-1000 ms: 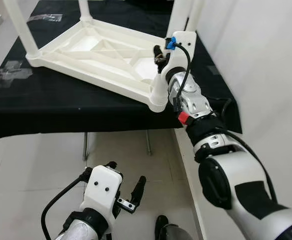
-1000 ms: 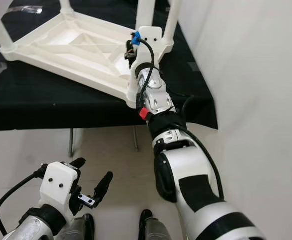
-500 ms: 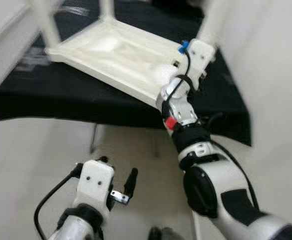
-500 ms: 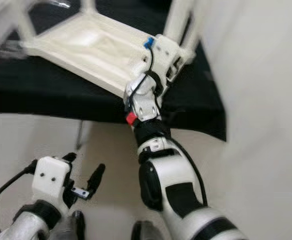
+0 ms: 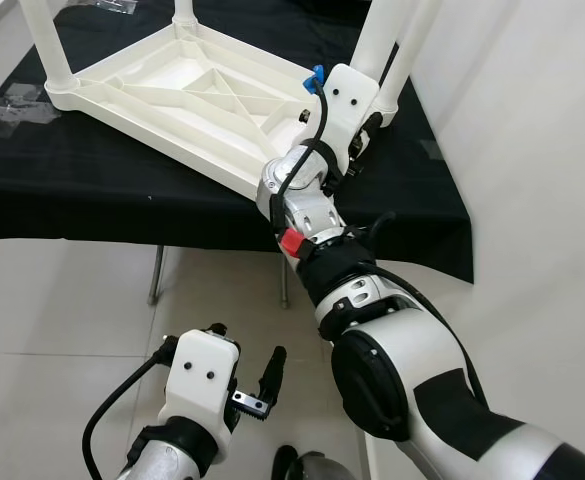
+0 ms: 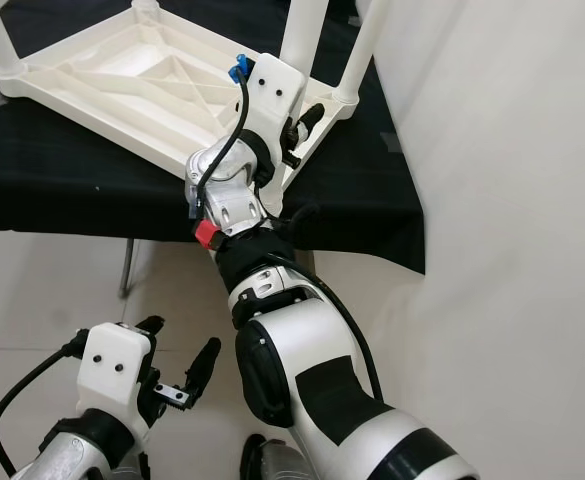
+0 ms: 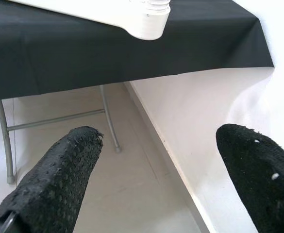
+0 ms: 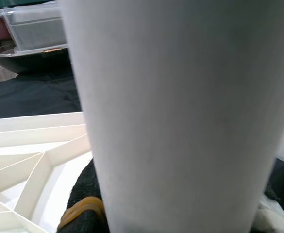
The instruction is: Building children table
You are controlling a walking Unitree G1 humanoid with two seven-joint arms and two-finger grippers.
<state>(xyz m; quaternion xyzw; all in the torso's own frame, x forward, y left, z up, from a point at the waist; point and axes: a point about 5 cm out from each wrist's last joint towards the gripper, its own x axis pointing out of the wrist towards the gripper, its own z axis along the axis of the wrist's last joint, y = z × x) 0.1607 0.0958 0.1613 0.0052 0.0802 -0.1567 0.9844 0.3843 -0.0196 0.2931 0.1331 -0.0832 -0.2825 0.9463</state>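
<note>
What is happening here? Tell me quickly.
A humanoid robot is assembling a white plastic children's table, which lies upside down on a black-clothed folding table. Its right tool is up at the near right corner, against a white cylindrical table leg that stands upright there; the wrist view shows that leg close between the black fingers. Other legs already stand in their corners. The left tool is out over the tiled floor, about level with the folding table's top, open and holding nothing.

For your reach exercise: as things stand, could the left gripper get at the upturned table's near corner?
Probably not without reaching forward: the left gripper is out over the floor, open, about level with the folding table's top, short of the near corner.
</note>
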